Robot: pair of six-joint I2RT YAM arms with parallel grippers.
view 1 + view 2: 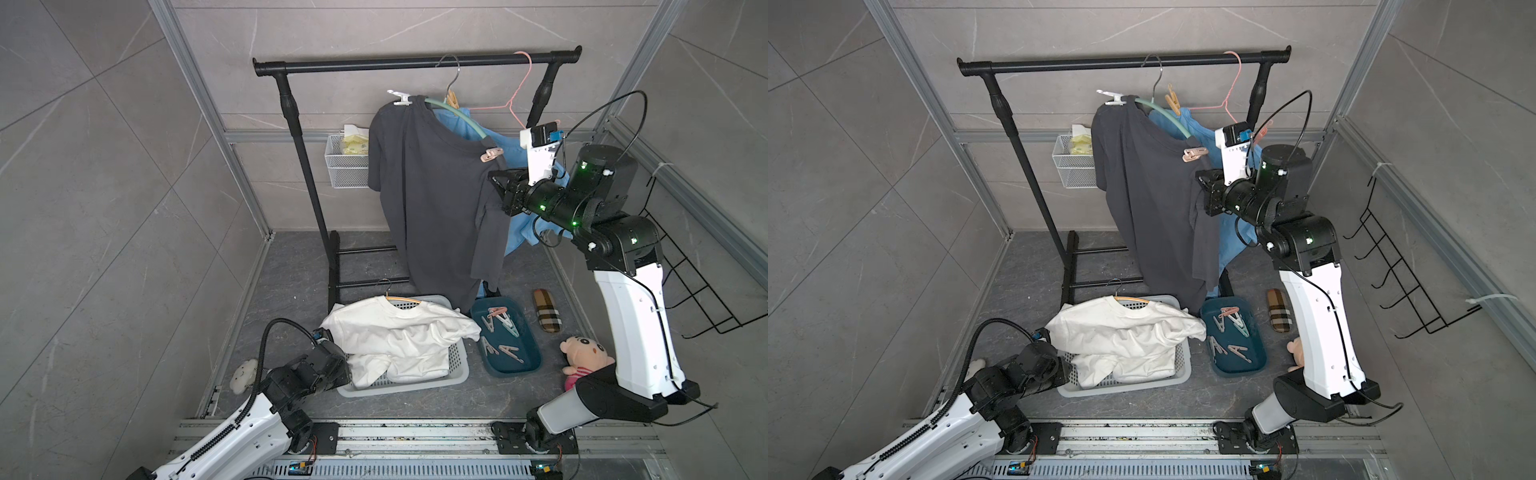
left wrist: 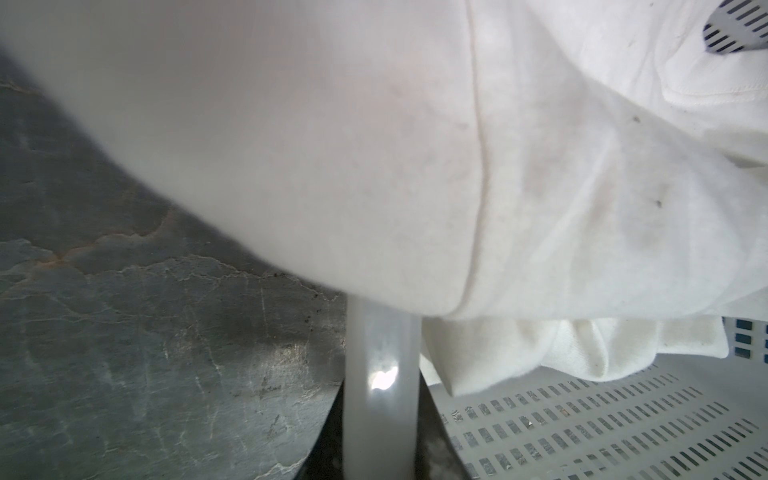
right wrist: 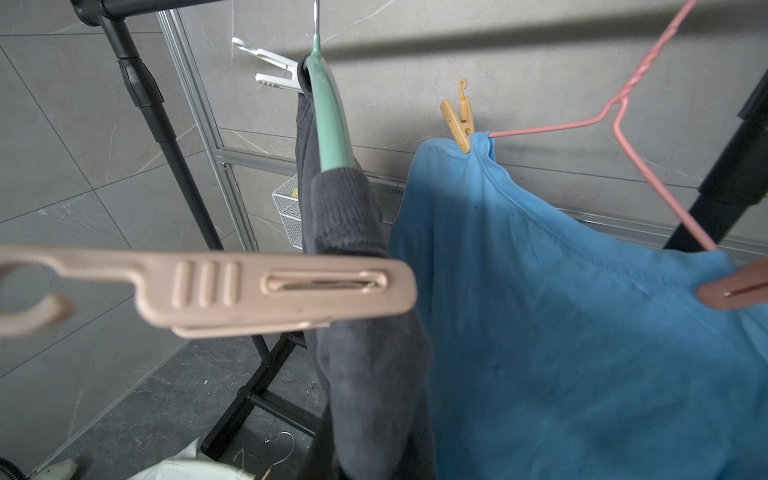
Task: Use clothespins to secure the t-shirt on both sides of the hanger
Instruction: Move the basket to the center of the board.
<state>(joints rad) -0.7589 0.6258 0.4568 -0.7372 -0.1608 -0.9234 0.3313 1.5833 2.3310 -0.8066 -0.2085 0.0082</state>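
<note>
**Right gripper** (image 1: pixel 500 185): positioned at the sleeve edge of the dark grey t-shirt (image 1: pixel 432 199), just below the pink clothespin (image 1: pixel 492 154). The black fingers merge with the dark fabric in both top views, and the right wrist view does not show them. It cannot be determined whether the jaws are together or apart.

**Pink clothespin:** clamped over the shirt shoulder and the green hanger (image 1: pixel 457 114) at the end nearest the right gripper. In the right wrist view it fills the near field (image 3: pixel 249 286).

**White clothespin** (image 1: pixel 399 97): clamped on the opposite shoulder of the same shirt.

**Hanger:** held up by the right gripper, its hook in front of the black rail (image 1: pixel 415 62) and not yet over it. Behind it, a blue t-shirt (image 3: pixel 582 311) hangs on a pink wire hanger (image 1: pixel 515 95), with a tan clothespin (image 3: pixel 457 124) at its collar.

**Left gripper** (image 1: pixel 338 365): its tip is buried under the white t-shirt (image 1: pixel 395 332) at the edge of the grey basket (image 1: pixel 457 365). The jaw state cannot be determined. The left wrist view shows mainly white fabric and the perforated basket wall.

**Spare clothespins** (image 1: pixel 505 326): lying in the teal tray (image 1: pixel 525 332) on the floor, just beside the basket.
</note>
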